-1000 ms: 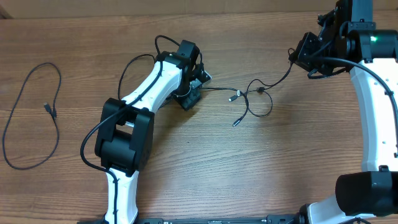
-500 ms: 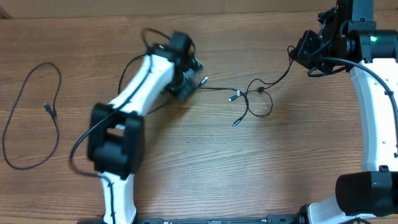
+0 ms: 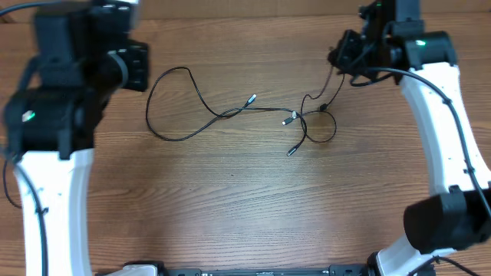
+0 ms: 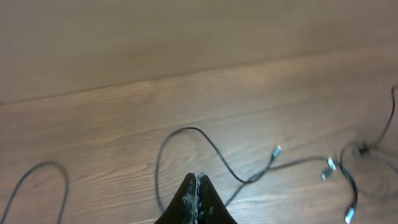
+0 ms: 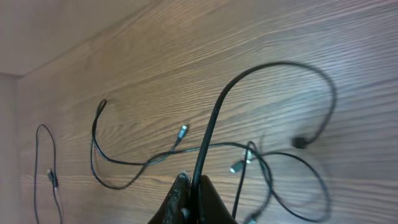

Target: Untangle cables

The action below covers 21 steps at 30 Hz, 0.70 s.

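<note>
Bare wooden table (image 3: 230, 199) stretches wide on the near side of the cables (image 3: 286, 120), which lie mid-table; the table's far edge lies not far beyond them. A wide loop (image 4: 186, 129) sprawls flat toward the left side, joined to a knot around silver-tipped plugs (image 5: 235, 168) on the right. The left gripper (image 4: 196, 182) hangs high above the loop, its fingers pressed together, apart from the cords. The right gripper (image 5: 191, 183) is clamped on one cable strand (image 5: 214, 112), which arches up from the knot. A separate cable (image 5: 43, 155) lies well apart at the far left.
</note>
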Available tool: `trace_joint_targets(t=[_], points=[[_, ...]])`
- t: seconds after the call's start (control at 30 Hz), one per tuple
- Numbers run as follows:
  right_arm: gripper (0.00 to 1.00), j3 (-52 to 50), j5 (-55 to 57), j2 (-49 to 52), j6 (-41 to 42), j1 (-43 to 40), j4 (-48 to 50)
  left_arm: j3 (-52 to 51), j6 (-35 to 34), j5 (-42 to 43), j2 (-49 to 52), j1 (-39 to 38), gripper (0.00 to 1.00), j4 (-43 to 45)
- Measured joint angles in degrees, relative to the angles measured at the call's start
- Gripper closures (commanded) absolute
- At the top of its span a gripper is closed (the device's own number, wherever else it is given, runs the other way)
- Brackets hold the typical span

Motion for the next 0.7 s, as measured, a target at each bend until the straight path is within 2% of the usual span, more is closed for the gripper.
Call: trace_joint_targets(t=[0.2,0.37,0.4,0.43,0.5,0.53,0.6,0.7], points=[[0.96,0.0,1.6,5.4,4.7,0.6,3.0,1.2,-1.9,3.4,-1.9,8.1,0.96,0.5],[0.95,-0.1,7.6,9.2,8.2,0.6,0.0,1.5,-2.6,8.6,-1.4,7.5,0.96,-2.5],[0.88,-0.1,8.7,9.5,8.7,0.5,-0.2,1.6,-2.6,9.3,-1.1,7.1,0.96,-3.1],[0.66,-0.1,9.9,9.9,9.4,0.5,-0.3,1.7,-2.6,10.0,-0.4,6.5,0.95,-4.0],[0.31,-0.1,11.3,10.3,10.0,0.4,-0.4,1.7,-2.7,11.0,1.5,4.7,0.93,-5.3],[0.20,-0.1,11.9,10.5,10.3,0.3,-0.4,1.7,-2.7,11.4,3.0,3.3,0.90,-6.4],[0.13,-0.1,12.2,10.6,10.2,0.2,-0.9,1.7,-2.9,11.7,5.6,0.5,0.82,-7.9],[0.10,-0.1,10.1,10.6,7.9,0.2,-1.5,1.7,-2.7,12.0,10.3,-4.7,0.67,-10.0]])
